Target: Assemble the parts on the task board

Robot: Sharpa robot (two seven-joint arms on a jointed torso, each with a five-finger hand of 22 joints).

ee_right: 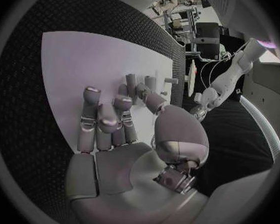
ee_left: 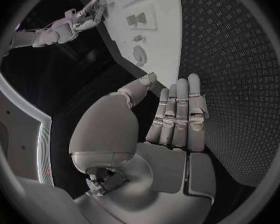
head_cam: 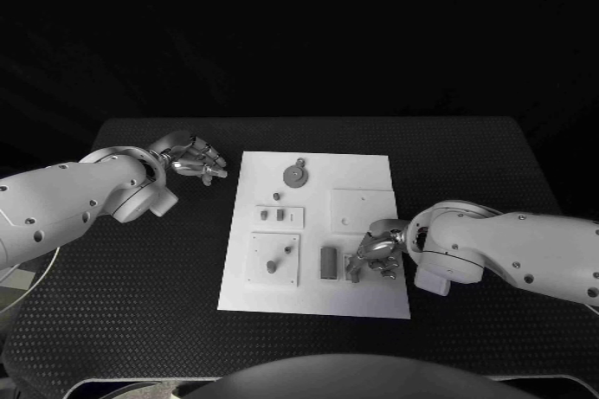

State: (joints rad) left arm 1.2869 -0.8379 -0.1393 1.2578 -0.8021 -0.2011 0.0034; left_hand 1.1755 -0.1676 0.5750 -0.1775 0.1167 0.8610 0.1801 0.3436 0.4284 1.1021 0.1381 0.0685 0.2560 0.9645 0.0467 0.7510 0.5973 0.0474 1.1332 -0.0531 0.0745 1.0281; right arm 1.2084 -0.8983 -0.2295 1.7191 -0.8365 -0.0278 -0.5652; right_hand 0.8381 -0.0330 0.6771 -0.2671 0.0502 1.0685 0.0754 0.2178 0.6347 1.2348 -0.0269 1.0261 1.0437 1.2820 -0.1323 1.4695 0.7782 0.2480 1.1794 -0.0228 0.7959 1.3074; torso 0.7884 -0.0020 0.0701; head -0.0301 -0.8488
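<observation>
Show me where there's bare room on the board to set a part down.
Free: the task board corner beyond the square plate, beside the round gear, and the near edge strip. Crowded: around the right hand by the grey block.

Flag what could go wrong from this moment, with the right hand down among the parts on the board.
1. The right hand sits low over the task board beside an upright grey block; its fingers could knock the block over.
2. Whether that hand holds a part cannot be told, so a lift might come up empty.
3. The left hand hovers open off the board's edge, near the round disc part; nothing steadies the board if the right hand pushes it.
</observation>
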